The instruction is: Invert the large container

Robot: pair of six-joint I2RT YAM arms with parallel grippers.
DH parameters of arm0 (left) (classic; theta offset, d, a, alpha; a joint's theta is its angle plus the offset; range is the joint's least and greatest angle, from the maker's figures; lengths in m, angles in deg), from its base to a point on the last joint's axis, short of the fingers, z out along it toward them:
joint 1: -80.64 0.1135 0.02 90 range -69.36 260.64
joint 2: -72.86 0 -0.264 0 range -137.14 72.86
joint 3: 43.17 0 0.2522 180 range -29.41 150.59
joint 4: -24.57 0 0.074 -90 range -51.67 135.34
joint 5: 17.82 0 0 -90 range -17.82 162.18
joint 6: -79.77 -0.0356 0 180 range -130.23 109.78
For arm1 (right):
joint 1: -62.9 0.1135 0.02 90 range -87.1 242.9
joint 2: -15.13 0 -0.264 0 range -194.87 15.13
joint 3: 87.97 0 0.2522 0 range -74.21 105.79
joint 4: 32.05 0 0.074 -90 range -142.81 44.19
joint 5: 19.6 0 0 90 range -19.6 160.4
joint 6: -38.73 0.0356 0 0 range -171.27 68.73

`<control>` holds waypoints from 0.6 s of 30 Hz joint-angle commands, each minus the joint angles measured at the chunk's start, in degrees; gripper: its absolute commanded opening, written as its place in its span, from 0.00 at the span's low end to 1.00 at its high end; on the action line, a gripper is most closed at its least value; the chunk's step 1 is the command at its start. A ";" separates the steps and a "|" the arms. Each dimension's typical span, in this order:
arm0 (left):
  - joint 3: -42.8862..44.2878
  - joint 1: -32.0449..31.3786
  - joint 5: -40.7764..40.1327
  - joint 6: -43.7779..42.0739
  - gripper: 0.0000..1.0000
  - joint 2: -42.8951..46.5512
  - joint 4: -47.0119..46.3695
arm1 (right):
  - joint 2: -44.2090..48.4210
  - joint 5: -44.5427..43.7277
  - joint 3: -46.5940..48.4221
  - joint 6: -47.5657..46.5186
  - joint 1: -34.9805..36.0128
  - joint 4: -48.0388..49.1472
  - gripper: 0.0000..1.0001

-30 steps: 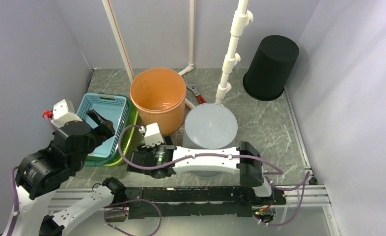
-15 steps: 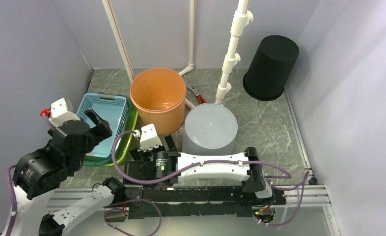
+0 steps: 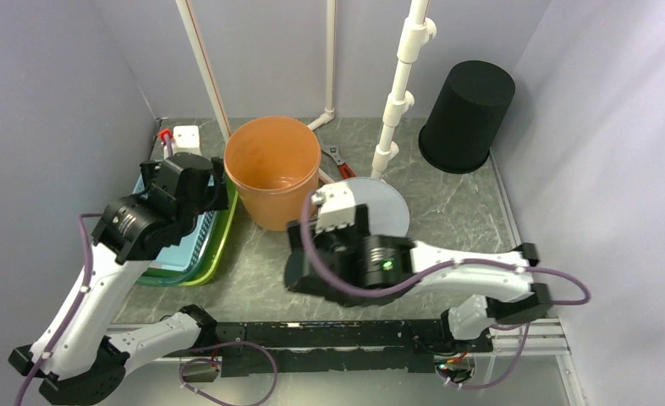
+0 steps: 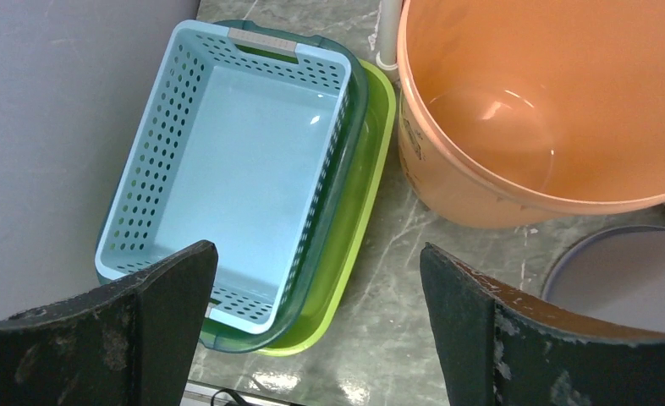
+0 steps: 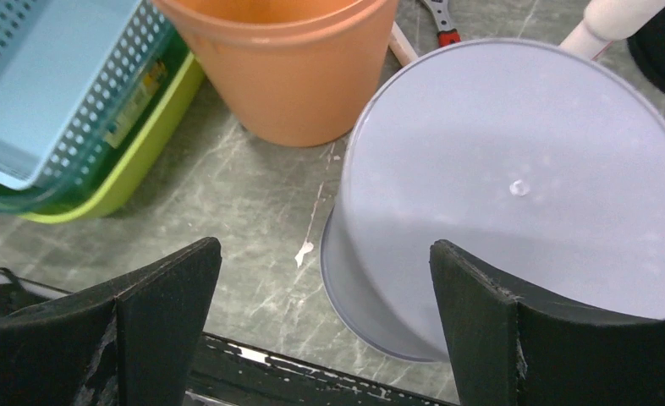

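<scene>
The large container (image 3: pixel 381 201), a pale grey bucket, stands upside down on the marble floor with its flat base up. It also fills the right of the right wrist view (image 5: pixel 524 186) and shows at the lower right corner of the left wrist view (image 4: pixel 625 275). My right gripper (image 5: pixel 325 254) hovers open above its front left edge and holds nothing; from above the right gripper (image 3: pixel 325 283) hides the container's near side. My left gripper (image 4: pixel 319 254) is open and empty above the blue basket beside the orange bucket, at the left (image 3: pixel 185 190) from above.
An orange bucket (image 3: pixel 272 169) stands upright and empty, just left of and behind the grey one. A blue basket (image 4: pixel 244 152) nests in a green tray (image 4: pixel 359 245) at the left wall. A black bucket (image 3: pixel 466 114) stands upside down at the back right. White pipes (image 3: pixel 397 93) and a red-handled wrench (image 3: pixel 339 162) are behind.
The right gripper has opened wider, risen and swung right over the grey container, which still stands upside down on its rim. The left arm has reached forward over the basket.
</scene>
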 commanded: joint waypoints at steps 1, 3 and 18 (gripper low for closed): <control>4.08 5.55 3.27 -5.02 0.95 -2.14 -3.94 | 9.52 8.07 -7.23 -8.52 -5.28 14.85 0.98; 4.78 11.61 10.56 -7.39 0.95 -3.02 -5.54 | 12.25 10.81 -9.56 -7.68 -7.19 16.88 0.98; 12.05 24.17 33.80 -4.92 0.95 -10.80 1.47 | -5.22 8.00 11.60 -4.66 -11.40 -10.59 1.00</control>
